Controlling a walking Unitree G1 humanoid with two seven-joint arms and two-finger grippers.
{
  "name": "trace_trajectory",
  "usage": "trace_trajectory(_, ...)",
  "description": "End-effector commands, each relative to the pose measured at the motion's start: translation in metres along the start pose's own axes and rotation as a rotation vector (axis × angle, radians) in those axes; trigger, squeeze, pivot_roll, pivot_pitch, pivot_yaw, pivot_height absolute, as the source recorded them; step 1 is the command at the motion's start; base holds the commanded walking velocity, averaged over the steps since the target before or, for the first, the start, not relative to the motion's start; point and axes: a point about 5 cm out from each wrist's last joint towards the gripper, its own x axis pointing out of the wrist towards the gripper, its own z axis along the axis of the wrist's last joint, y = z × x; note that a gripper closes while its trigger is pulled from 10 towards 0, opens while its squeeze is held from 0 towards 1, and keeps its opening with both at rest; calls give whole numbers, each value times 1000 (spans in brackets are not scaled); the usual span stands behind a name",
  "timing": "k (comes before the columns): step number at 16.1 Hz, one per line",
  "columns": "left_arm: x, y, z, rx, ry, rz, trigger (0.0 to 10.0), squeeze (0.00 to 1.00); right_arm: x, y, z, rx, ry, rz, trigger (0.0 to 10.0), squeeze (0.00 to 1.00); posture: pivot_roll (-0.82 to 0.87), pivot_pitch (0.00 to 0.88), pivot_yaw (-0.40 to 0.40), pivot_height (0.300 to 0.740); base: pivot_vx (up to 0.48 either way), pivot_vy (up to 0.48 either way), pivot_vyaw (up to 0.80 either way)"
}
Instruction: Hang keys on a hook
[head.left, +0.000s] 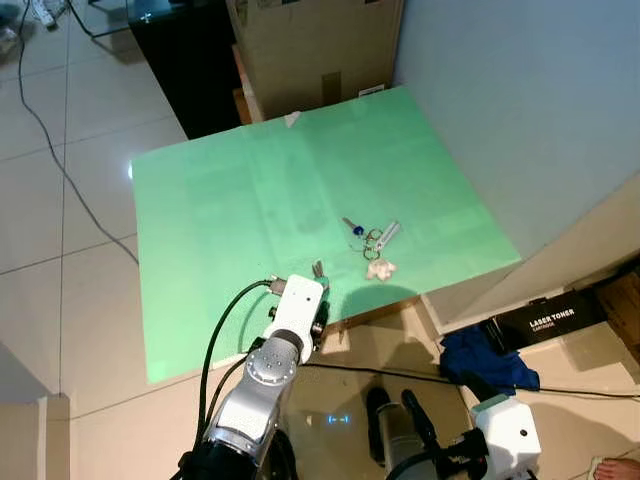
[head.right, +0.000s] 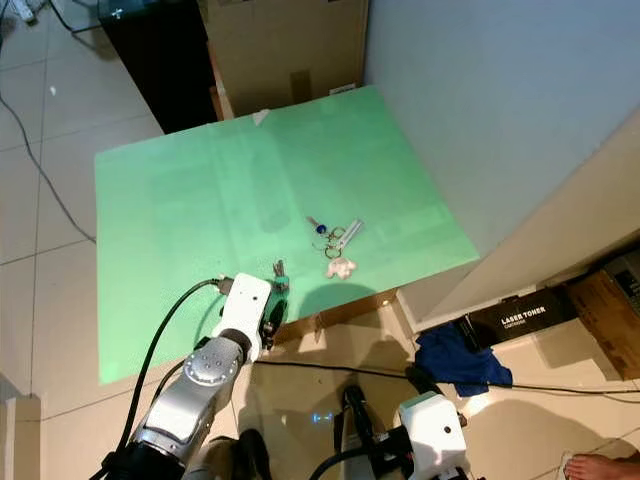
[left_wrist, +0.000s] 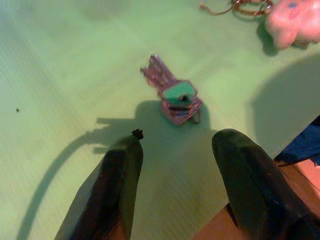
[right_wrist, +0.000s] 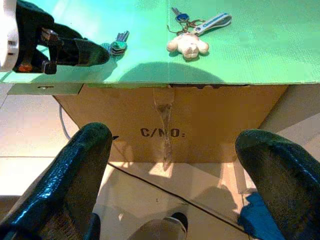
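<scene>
Matt green sheet (head.left: 250, 200) on a cardboard box (right_wrist: 200, 120); glossy floor tiles (head.left: 60, 290).

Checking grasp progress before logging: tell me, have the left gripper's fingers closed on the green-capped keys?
No. The left gripper is open, and the green-capped keys lie on the green surface just ahead of its fingers.

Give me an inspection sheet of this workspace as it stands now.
Surface: green sheet laid over a cardboard box.
Job's things: small key bunch near the front edge; second key bunch with white plush charm further in. Hook: nothing seen.
Clutter: nothing seen on the sheet.
Grippers: left gripper open, just short of the small bunch; right gripper open, low before the box.
Cables: black cable across the floor tiles.
Surroundings: toner box, blue cloth.
</scene>
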Motion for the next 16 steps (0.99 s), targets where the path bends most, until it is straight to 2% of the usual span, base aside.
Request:
trace_trajectory(1,-6,-33,-2,-85,3,-75,8784,0,-2,1,-5,17,13,6,10000,0,-291,254,64,740,0,0,0)
trace_trajectory(5,-7,-41,-3,-131,32,-113,8784,0,-3,3,-4,21,13,5,10000,0,-295,262,64,740,0,0,0)
trace_trajectory(12,15,-60,6,-145,33,-143,8431,0,-7,6,-3,27,16,6,10000,0,-317,284,69,740,0,0,0)
trace_trajectory(15,16,-64,16,-154,-2,-157,8510,0,-10,8,-5,34,23,-4,10000,0,-321,291,77,740,0,0,0)
trace_trajectory(16,18,-63,13,-143,3,-147,7922,0,-11,9,-5,36,25,-6,10000,0,-321,292,80,740,0,0,0)
